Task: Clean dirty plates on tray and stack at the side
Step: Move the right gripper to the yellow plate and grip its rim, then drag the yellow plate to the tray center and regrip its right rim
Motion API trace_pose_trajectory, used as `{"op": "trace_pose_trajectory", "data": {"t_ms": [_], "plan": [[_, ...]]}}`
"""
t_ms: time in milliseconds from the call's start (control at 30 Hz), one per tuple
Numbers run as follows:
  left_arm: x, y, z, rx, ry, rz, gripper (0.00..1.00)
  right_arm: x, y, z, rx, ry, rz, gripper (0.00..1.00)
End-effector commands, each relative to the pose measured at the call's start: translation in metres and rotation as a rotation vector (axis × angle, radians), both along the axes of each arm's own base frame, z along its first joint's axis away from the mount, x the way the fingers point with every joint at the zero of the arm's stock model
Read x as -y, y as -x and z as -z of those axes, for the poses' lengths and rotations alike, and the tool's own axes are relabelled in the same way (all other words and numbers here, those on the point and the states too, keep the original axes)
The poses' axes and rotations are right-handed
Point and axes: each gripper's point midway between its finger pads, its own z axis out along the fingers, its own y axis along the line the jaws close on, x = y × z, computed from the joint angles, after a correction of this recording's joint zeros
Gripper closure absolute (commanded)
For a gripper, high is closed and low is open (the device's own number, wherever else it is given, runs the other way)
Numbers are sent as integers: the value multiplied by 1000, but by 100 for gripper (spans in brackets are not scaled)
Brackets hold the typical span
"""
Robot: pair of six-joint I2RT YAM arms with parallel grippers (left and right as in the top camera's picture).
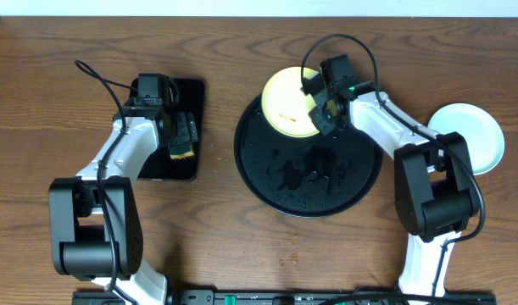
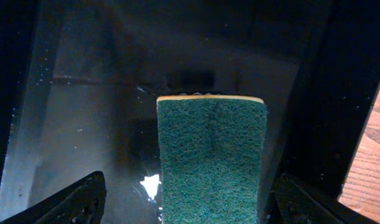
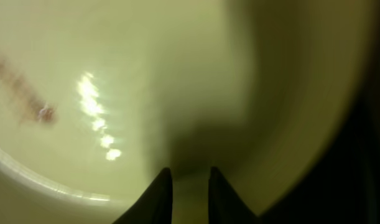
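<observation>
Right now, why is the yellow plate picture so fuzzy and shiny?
Right wrist: the camera sits very close to the yellow plate, so it blurs, with bright glare spots; overhead: the plate looks sharp; left wrist: dim, but the sponge is crisp.

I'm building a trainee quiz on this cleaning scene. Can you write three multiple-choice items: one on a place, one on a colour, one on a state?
1. Relative to the round tray, seen from overhead, the sponge lies: A) on it; B) to its left, on the rectangular tray; C) to its right.
2. The sponge's upper face is: A) green; B) pink; C) white.
3. The right gripper is: A) wide open; B) shut on the yellow plate; C) holding the sponge.
Answers: 1 B: overhead shows it there. 2 A: the left wrist view shows green fibre. 3 B: its fingers pinch the plate's rim.
</observation>
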Motion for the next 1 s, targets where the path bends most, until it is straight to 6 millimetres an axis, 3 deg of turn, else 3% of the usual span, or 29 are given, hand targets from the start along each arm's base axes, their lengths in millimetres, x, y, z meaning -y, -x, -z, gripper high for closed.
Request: {"op": "trace_pose_trajectory", "data": {"t_ms": [0,300,400,533,667,767,867,967], "plan": [[-3,1,0,-1,-12,3,12,-4,18,-6,-67,-31,73,90],[-3,1,0,-1,-12,3,13,-58,83,-8,-371,-271,86,91],[-3,1,0,-1,-12,3,12,-70,89,-12,-390,-307,64,91],[-3,1,0,-1,-12,3,13,-69,86,-25,-368,-314,64,90],[-3,1,0,-1,-12,3,13,-52,73,-49,-307,-346,99,82],[-3,1,0,-1,-12,3,13,-28,66,-73,-268,-365,151,76],[-3,1,-1,-1,-12,3,13,9,64,-93,-236,-347,235,74],[-3,1,0,-1,-12,3,13,53,73,-100,-248,-271,360,66]]}}
